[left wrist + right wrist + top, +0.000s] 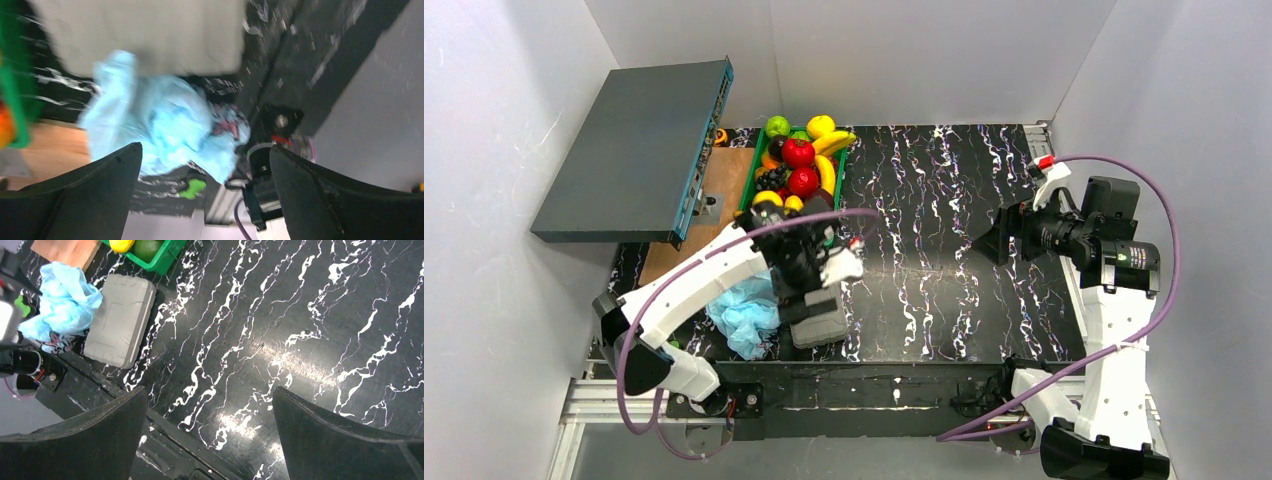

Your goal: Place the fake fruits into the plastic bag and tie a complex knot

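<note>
Overhead, you had the fake fruits (800, 160) heaped in the green tray (746, 192) at the far left of the table (944, 200). The tray's long side ran far to near, and one banana (827, 172) lay lengthwise along its right rim. The plastic bag (742, 315) sat crumpled at the near left edge, with no clear long axis, touching the left flank of the grey case (822, 322). Your left arm (714, 265) hung over both, hiding the tray's near end and the case's far end. A dark slab (629, 150) leaned above the wooden board (724, 175). The right gripper (986, 240) hovered well apart to the right.

From the left wrist, the picture was blurred. The left gripper (205, 150) stood spread wide with nothing between its fingers, hanging above the bag, whose pink-and-dark print faced the camera.

From the right wrist, your right gripper's fingers were likewise fully parted and empty over bare table. The case lay between it and the bag, its long axis pointing toward the tray.
</note>
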You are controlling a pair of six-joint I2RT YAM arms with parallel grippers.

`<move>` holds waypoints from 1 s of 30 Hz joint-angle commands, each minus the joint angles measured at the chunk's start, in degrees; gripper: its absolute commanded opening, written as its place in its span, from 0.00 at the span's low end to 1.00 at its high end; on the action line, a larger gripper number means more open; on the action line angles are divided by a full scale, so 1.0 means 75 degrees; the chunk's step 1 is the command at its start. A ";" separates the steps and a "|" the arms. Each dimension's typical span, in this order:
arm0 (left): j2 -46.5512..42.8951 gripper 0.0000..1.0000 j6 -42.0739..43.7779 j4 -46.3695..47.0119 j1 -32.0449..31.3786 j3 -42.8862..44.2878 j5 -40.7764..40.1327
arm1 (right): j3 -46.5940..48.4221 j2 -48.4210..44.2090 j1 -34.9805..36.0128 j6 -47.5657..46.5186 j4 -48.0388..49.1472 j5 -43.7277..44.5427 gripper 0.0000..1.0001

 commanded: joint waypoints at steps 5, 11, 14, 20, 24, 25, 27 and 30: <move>-0.2214 0.99 0.0530 -0.0601 -0.0318 -0.3258 -0.0041 | -0.0322 0.0145 -0.0053 -0.0450 -0.0236 -0.0307 1.00; -0.2870 0.99 0.0615 0.0383 -0.0327 -0.4992 -0.1056 | -0.0382 0.0420 -0.0056 -0.0433 -0.0203 -0.0575 1.00; -0.2901 0.99 0.0597 0.1002 -0.0327 -0.5480 -0.1334 | -0.0422 0.0452 -0.0056 -0.0420 -0.0127 -0.0591 1.00; -0.2797 0.96 0.0751 0.2361 -0.0336 -0.6337 -0.2001 | -0.0600 0.0389 -0.0053 -0.0280 0.0261 -0.0575 1.00; -0.2668 0.70 0.0908 0.2769 -0.0332 -0.6733 -0.2029 | -0.0857 0.0312 -0.0053 -0.0257 0.0548 -0.0483 1.00; -0.2523 0.52 0.0917 0.2682 -0.0327 -0.6715 -0.1991 | -0.0939 0.0262 -0.0053 -0.0247 0.0636 -0.0473 1.00; -0.2434 0.18 0.0844 0.2333 -0.0326 -0.6372 -0.1905 | -0.1151 0.0123 -0.0055 -0.0253 0.0860 -0.0457 1.00; -0.2584 0.00 0.0498 0.1294 -0.0318 -0.5038 -0.1166 | -0.1371 -0.0079 -0.0048 -0.0283 0.1099 -0.0573 1.00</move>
